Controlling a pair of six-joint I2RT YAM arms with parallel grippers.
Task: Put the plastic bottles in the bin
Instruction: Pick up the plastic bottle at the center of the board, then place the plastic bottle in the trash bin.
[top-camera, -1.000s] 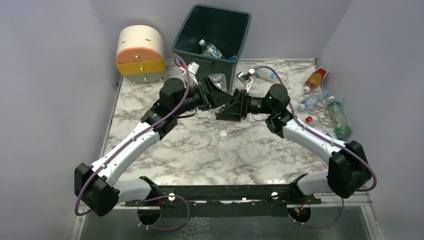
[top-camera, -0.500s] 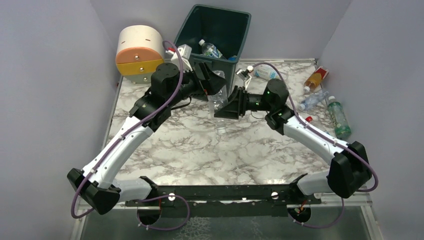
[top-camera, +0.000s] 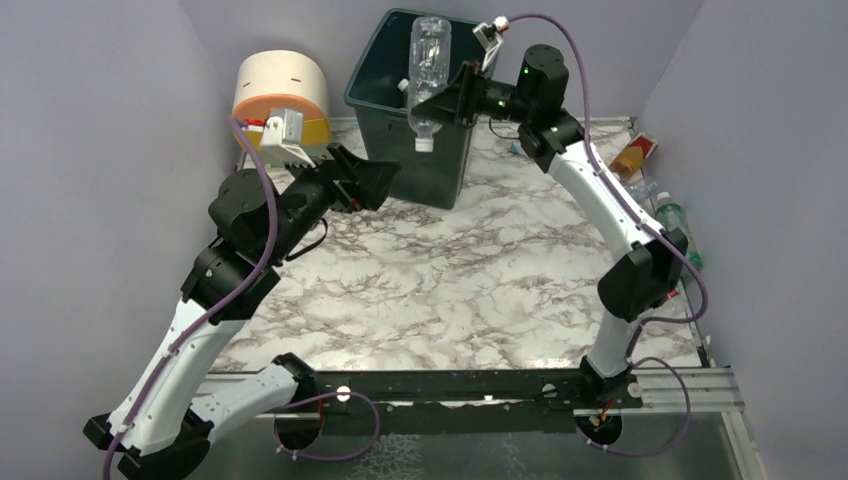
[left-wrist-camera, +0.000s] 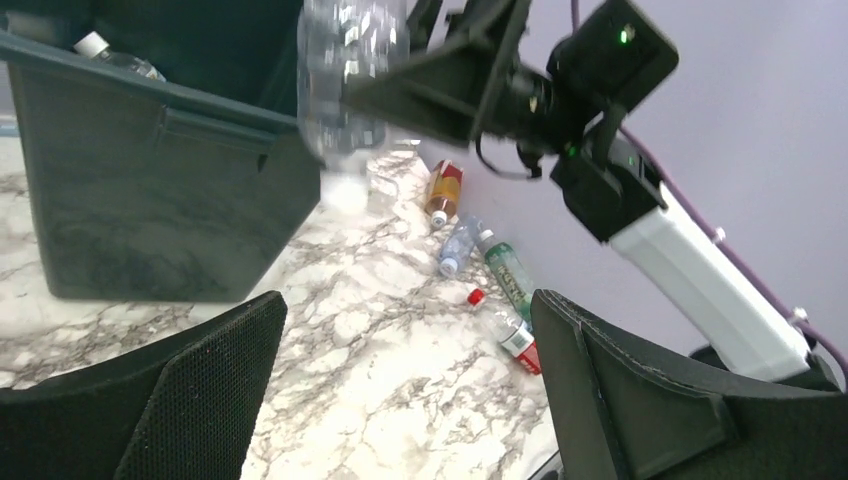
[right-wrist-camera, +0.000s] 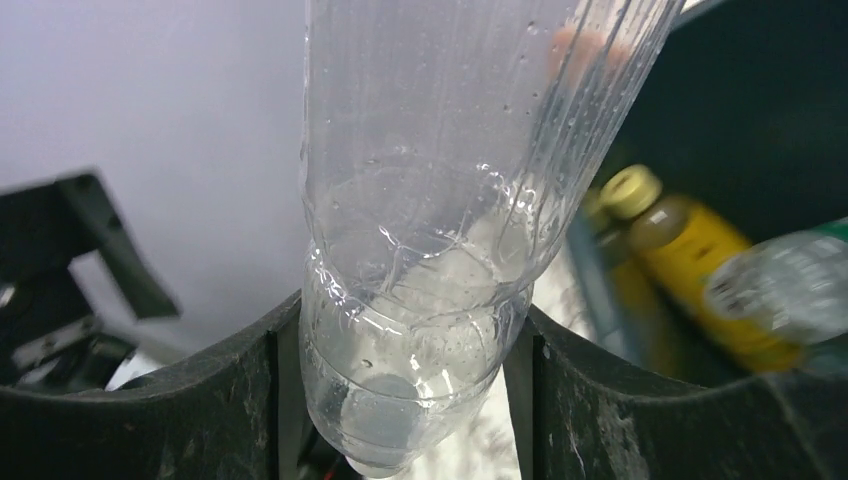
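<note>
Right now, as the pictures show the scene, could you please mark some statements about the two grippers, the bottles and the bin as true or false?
1. The right gripper holds a clear plastic bottle with its cap pointing down. True.
2. The left gripper is shut on a bottle. False: it is open and holds nothing.
3. The dark green rectangular plastic bin has nothing in it. False: bottles lie inside, among them a yellow bottle.
4. Bottles lie on the marble table near the right wall, among them a green bottle. True.
</note>
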